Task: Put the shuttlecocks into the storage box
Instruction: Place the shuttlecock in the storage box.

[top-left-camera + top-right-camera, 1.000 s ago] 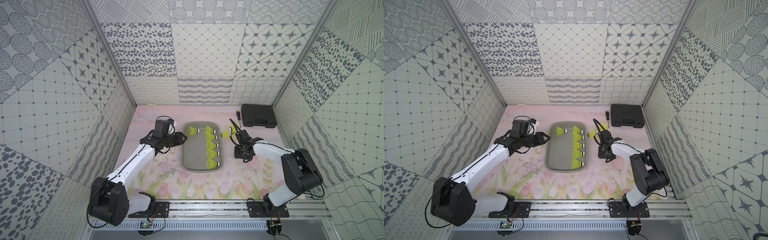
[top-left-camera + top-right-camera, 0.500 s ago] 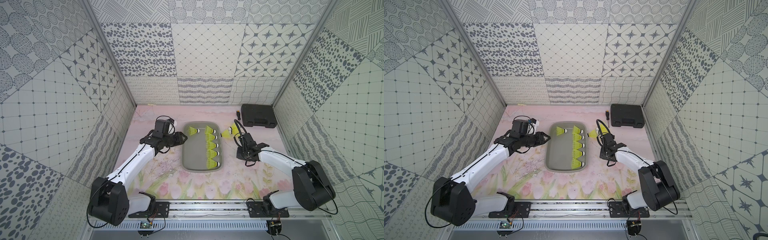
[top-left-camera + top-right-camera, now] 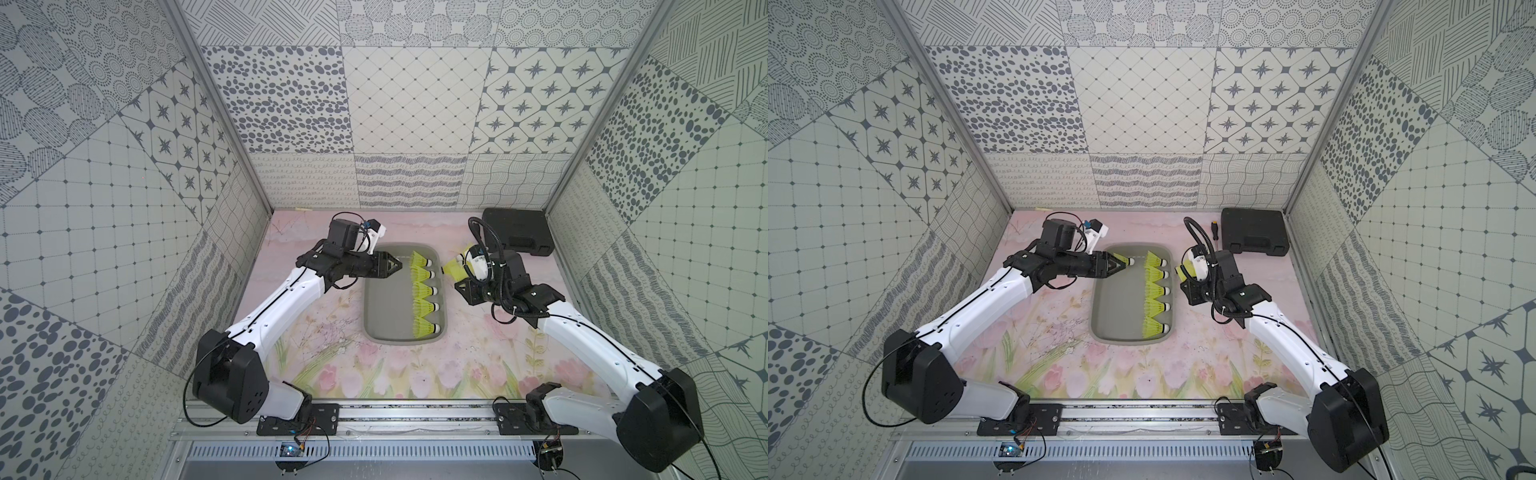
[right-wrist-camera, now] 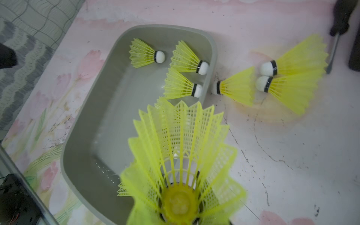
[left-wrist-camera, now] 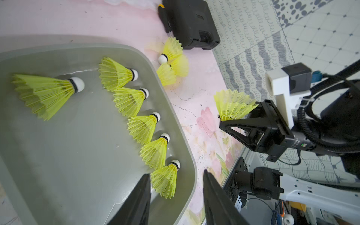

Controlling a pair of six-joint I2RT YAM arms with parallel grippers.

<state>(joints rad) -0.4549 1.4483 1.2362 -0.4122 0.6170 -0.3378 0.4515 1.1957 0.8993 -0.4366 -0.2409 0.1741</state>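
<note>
The grey storage box lies mid-table. Several yellow-green shuttlecocks line its right wall, and one more lies at its far end. My left gripper hangs open over that far end, holding nothing. My right gripper is just right of the box, above the mat, shut on a shuttlecock whose skirt points outward. Three shuttlecocks lie on the mat beside the box's far right corner.
A black ribbed case sits at the back right corner. A screwdriver lies next to it, close to the loose shuttlecocks. Patterned walls enclose the pink flowered mat on three sides.
My right gripper closed on a shuttlecock from the pile by the case, then lifted it. The left arm rose and moved farther over the box.
</note>
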